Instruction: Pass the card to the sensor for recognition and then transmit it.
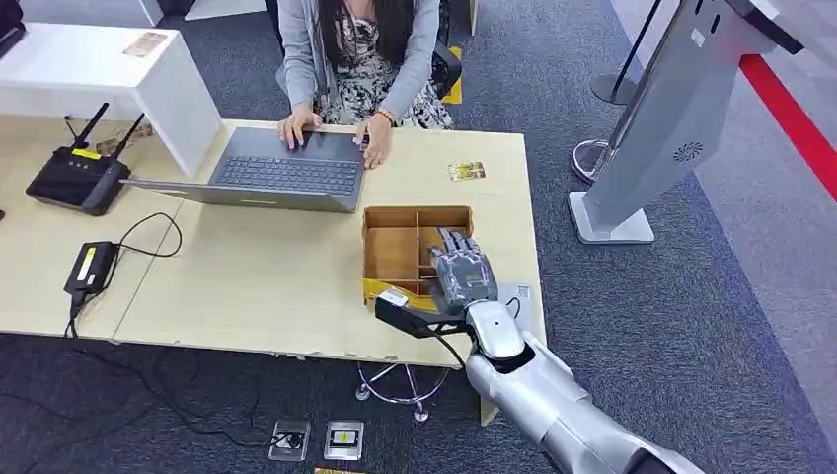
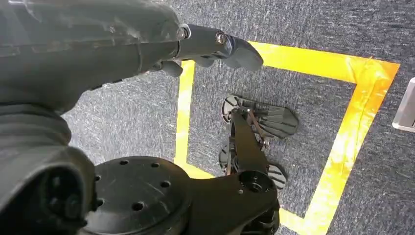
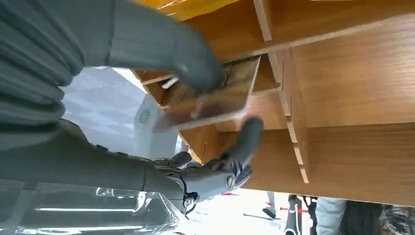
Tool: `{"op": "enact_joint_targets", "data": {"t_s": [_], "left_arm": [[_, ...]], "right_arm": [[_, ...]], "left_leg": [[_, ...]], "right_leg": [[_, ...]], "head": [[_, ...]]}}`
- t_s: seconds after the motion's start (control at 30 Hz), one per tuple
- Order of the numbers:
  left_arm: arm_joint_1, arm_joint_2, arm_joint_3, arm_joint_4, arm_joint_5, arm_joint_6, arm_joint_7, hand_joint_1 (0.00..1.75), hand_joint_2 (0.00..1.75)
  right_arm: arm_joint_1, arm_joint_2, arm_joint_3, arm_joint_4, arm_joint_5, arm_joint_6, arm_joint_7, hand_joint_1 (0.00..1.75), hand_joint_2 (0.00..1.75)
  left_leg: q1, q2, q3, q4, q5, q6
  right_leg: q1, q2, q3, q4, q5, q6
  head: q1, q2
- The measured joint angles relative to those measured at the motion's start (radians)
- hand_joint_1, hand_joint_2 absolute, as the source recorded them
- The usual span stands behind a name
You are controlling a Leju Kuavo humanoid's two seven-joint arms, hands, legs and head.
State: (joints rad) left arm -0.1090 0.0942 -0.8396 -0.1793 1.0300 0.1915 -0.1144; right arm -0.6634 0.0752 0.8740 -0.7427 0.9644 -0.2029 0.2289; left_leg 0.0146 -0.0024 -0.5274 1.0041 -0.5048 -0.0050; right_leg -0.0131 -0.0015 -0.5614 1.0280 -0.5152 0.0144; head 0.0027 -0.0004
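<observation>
Card (image 3: 210, 100) is sitting pinched between thumb and fingers of the right robot hand (image 1: 462, 272), inside the box (image 1: 390, 252). Lifting, its edge is risking catching a divider and slipping. Left robot hand (image 2: 205, 46) is hanging open, holding nothing.

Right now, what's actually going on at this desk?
The right robot hand is reaching into the divided brown wooden tray at the pale wooden table's edge, pinching a brownish card between thumb and fingers. The left robot hand hangs above the carpet. A person opposite types on a grey laptop.
</observation>
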Motion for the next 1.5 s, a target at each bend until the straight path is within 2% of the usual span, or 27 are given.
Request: {"op": "enact_joint_targets", "data": {"t_s": [0.6, 0.77, 0.93, 1.07, 1.5], "left_arm": [[0.000, -0.005, 0.000, 0.000, -0.003, 0.010, -0.008, 0.00, 0.00], [0.000, -0.011, 0.000, 0.000, 0.008, 0.032, -0.009, 0.00, 0.00], [0.000, -0.021, 0.000, 0.000, 0.012, 0.051, -0.010, 0.00, 0.00], [0.000, -0.026, 0.000, 0.000, 0.014, 0.056, -0.011, 0.00, 0.00], [0.000, -0.043, 0.000, 0.000, 0.015, 0.098, 0.004, 0.00, 0.00]], "right_arm": [[-0.017, 0.021, -0.005, 0.018, -0.058, 0.002, -0.070, 1.75, 1.75], [-0.038, 0.047, 0.002, 0.045, -0.083, -0.023, -0.120, 1.75, 1.75], [-0.095, 0.072, 0.002, 0.060, -0.092, -0.091, -0.140, 1.75, 1.75], [-0.160, 0.089, 0.002, 0.061, -0.090, -0.118, -0.139, 1.75, 1.75], [-0.263, 0.143, 0.002, 0.099, -0.082, -0.123, -0.140, 1.75, 1.75]], "left_leg": [[0.000, 0.000, 0.000, 0.000, 0.000, 0.000], [0.000, 0.000, 0.000, 0.000, 0.000, 0.000], [0.000, 0.001, 0.000, 0.000, 0.000, 0.000], [0.000, 0.000, 0.000, 0.000, 0.000, 0.000], [0.000, 0.000, 0.000, 0.000, 0.000, 0.000]], "right_leg": [[0.000, 0.001, 0.000, 0.000, 0.000, 0.000], [0.000, 0.001, 0.000, 0.000, 0.000, 0.000], [0.000, 0.001, 0.000, 0.000, 0.000, 0.000], [0.000, 0.001, 0.000, 0.000, 0.000, 0.000], [0.000, 0.001, 0.000, 0.000, 0.000, 0.000]], "head": [[0.000, 0.000], [0.000, 0.000], [0.000, 0.000], [0.000, 0.000], [0.000, 0.000]]}}
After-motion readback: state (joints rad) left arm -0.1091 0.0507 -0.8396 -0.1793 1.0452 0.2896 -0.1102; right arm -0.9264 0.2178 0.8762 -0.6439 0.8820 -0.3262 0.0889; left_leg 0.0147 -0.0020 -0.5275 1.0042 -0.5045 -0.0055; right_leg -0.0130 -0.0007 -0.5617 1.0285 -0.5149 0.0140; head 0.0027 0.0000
